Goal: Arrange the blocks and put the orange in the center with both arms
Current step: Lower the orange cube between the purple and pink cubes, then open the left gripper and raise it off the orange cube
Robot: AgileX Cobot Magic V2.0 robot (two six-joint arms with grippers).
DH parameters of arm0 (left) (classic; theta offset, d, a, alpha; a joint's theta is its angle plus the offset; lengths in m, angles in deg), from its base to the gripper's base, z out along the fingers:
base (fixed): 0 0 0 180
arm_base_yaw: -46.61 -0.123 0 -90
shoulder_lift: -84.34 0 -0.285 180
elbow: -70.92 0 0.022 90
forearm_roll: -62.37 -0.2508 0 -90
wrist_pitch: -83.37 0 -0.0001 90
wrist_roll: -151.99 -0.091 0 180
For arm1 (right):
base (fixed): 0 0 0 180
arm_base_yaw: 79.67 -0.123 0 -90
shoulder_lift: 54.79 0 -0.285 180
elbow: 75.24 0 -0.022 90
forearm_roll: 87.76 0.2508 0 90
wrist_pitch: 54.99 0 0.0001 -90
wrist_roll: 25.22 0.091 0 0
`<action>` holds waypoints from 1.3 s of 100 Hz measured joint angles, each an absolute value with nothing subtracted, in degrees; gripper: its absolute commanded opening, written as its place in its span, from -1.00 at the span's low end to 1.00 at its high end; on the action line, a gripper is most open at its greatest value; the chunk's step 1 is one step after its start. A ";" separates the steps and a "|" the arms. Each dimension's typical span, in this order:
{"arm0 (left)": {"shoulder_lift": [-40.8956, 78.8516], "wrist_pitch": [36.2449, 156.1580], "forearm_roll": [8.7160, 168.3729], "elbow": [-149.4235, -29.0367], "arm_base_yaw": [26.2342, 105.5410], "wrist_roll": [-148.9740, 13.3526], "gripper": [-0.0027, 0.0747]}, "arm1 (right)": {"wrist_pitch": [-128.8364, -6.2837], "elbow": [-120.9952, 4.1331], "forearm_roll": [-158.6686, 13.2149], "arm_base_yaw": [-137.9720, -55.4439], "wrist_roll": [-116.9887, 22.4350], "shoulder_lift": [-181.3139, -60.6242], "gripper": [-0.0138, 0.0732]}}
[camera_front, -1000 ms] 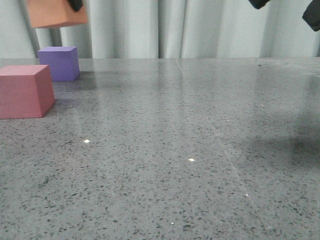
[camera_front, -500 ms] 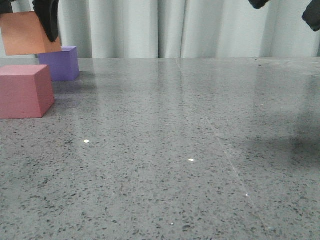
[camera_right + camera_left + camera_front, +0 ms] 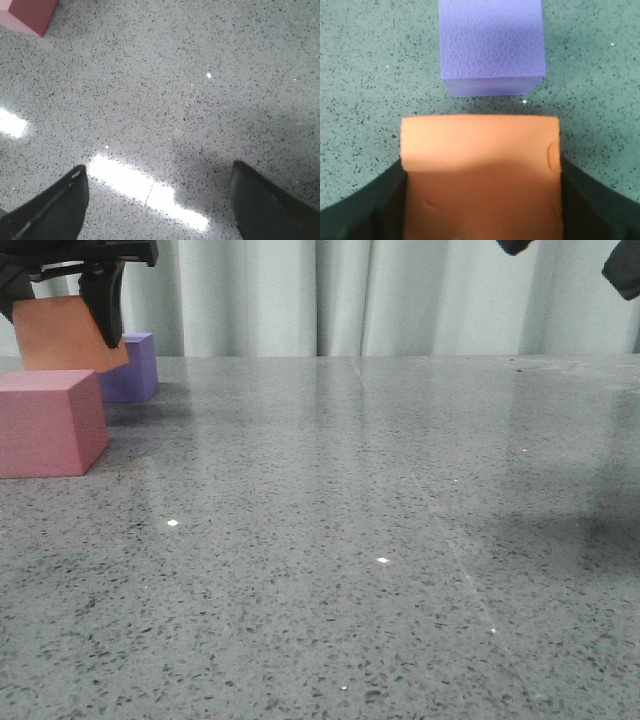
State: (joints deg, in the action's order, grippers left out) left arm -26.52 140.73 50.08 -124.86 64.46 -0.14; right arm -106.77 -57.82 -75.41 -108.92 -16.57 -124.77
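My left gripper (image 3: 60, 300) is shut on the orange cube (image 3: 62, 334) and holds it low at the far left, between the pink-red cube (image 3: 50, 422) in front and the purple cube (image 3: 135, 367) behind. In the left wrist view the orange cube (image 3: 480, 172) sits between the black fingers (image 3: 365, 205), with the purple cube (image 3: 491, 45) just beyond it on the table. My right gripper (image 3: 160, 200) is open and empty, high above the right side; only its tips show in the front view (image 3: 625, 270).
The grey speckled table (image 3: 380, 540) stretches across the view to a pale curtain (image 3: 400, 295) behind. A corner of the pink-red cube (image 3: 30, 14) shows in the right wrist view.
My left gripper has carried the orange cube down and to the left, from above the purple cube to just behind the pink-red one. The right gripper has not moved.
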 measured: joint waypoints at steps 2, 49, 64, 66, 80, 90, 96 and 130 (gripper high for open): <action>-26.69 140.57 50.08 -124.86 64.46 -0.13 -0.40 | -106.67 -57.82 -75.41 -108.92 -16.57 -124.77 0.65; -31.59 139.63 49.96 -124.86 64.46 0.65 -0.29 | -106.65 -57.82 -75.41 -108.92 -16.57 -124.77 0.65; -31.59 139.53 49.96 -124.86 64.46 0.65 0.16 | -106.65 -57.82 -75.41 -108.92 -16.57 -124.77 0.65; -31.59 139.53 49.96 -124.86 64.46 0.65 0.24 | -106.65 -57.82 -75.41 -108.92 -16.57 -124.77 0.65; -31.62 139.53 49.96 -124.86 64.46 0.65 0.57 | -106.65 -57.82 -75.41 -108.92 -16.57 -124.77 0.65; -31.62 139.53 49.96 -124.86 64.46 0.65 0.58 | -106.65 -57.82 -75.41 -108.92 -16.57 -124.77 0.65; -31.62 139.41 49.96 -124.86 64.46 0.68 0.57 | -106.65 -57.82 -75.41 -108.92 -16.57 -124.77 0.65; -27.57 139.05 50.43 -124.86 64.46 0.78 0.56 | -106.65 -57.82 -75.41 -108.92 -16.57 -124.77 0.65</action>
State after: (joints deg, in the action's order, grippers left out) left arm -27.57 139.05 50.43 -124.86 64.46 0.78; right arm -106.65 -57.82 -75.41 -108.92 -16.57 -124.77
